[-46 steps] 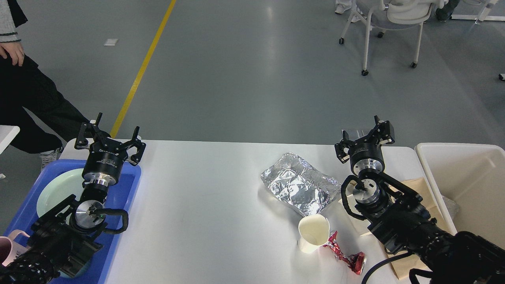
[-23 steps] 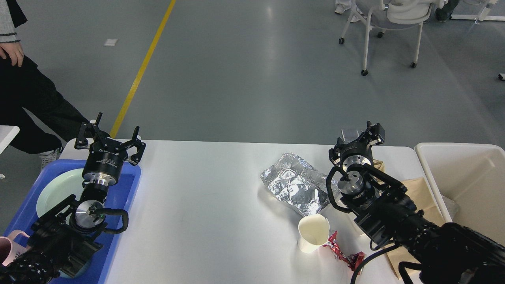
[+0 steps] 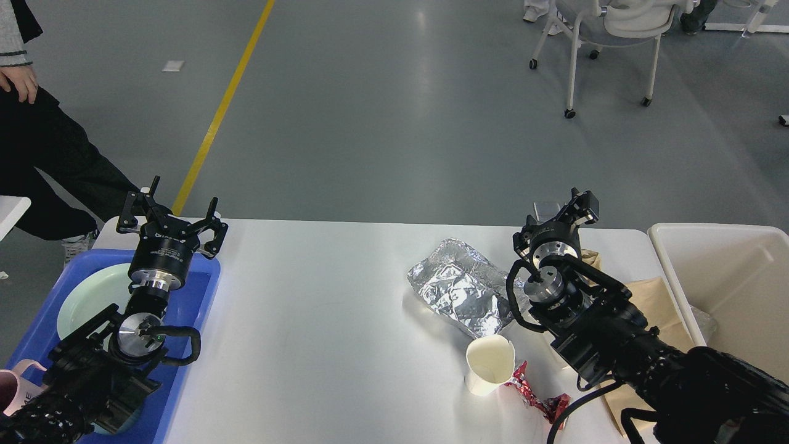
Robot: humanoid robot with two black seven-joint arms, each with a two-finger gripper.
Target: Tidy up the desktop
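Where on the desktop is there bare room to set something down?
The desktop is bare between the blue tray and the foil bag. The right end is crowded: foil bag, paper cup, red wrapper, brown paper, right gripper.

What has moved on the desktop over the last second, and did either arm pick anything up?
The right gripper swung left toward the foil bag and turned; it now hangs by the bag's right end. Nothing was taken or let go. The left gripper stayed over the blue tray, jaws open. Paper cup, red wrapper and desktop are unchanged.
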